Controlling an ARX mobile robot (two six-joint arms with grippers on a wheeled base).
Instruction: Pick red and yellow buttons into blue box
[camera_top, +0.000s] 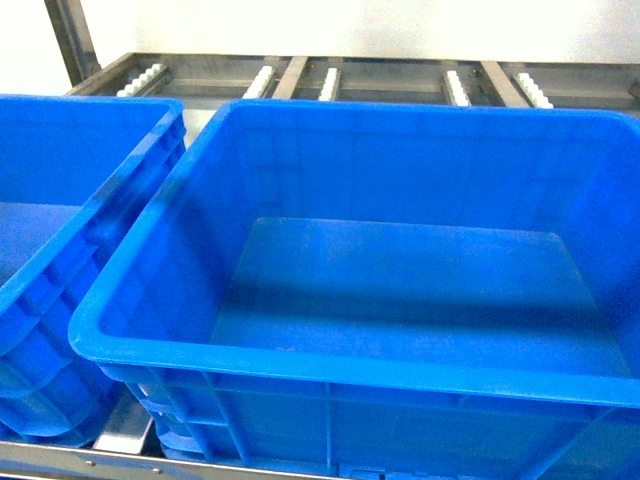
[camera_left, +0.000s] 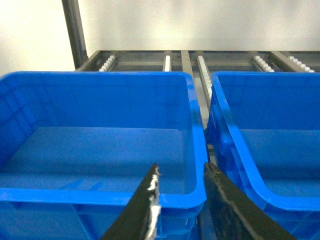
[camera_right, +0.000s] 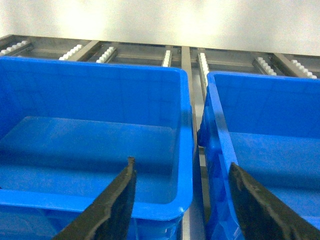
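No red or yellow button shows in any view. A deep blue box (camera_top: 300, 357) with a thick rim fills the middle of the head view, and its floor is bare. Neither gripper appears in the head view. My left gripper (camera_left: 182, 171) is open and holds nothing; it hangs in front of the near right corner of a blue crate (camera_left: 100, 196), by the gap to a second crate (camera_left: 265, 75). The right gripper (camera_right: 181, 165) is open wide and holds nothing, low before the gap between two crates (camera_right: 60, 198) (camera_right: 260, 77).
Another blue crate (camera_top: 100, 102) stands just left of the central box, almost touching it. The crates rest on a metal rack with white roller tracks (camera_top: 330, 80) running back to a pale wall. A metal upright (camera_left: 75, 30) rises at the rack's left rear.
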